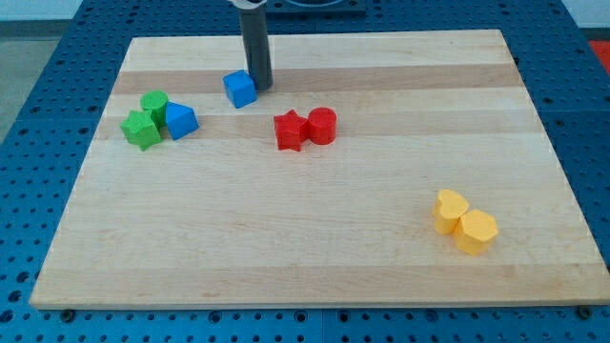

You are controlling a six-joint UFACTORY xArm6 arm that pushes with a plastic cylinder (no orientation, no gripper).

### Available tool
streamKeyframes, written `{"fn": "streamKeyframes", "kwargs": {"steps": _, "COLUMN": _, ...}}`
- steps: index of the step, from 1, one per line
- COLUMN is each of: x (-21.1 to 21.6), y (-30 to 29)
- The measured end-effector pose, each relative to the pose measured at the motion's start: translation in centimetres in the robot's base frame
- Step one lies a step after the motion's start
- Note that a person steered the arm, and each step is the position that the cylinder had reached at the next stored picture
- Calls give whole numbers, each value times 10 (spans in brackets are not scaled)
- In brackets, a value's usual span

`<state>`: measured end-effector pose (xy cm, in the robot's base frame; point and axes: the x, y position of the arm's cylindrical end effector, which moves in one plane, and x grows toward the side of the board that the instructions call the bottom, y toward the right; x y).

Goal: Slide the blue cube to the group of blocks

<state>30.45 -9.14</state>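
Over at the view's left there's a tight cluster of 3: a green star-ish block (141,129), a green cylinder (154,103) right behind it, and a blue block (180,120) of some angular shape touching both. Moving right, the blue cube (240,89) sits apart from that group near the view's top, with my tip (261,87) pressed against its right side, just a bare rod holding nothing. Further right sit a red star-ish block (290,131) touching a red cylinder (322,125), then 2 touching yellow blocks (464,222) on the wooden board (315,257) down by the view's bottom right
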Motion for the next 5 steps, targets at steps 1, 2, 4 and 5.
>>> {"fn": "streamKeyframes", "kwargs": {"steps": 1, "x": 10, "y": -20}}
{"fn": "streamKeyframes", "kwargs": {"steps": 2, "x": 24, "y": -33}}
{"fn": "streamKeyframes", "kwargs": {"steps": 4, "x": 41, "y": -43}}
{"fn": "streamKeyframes", "kwargs": {"steps": 5, "x": 35, "y": -29}}
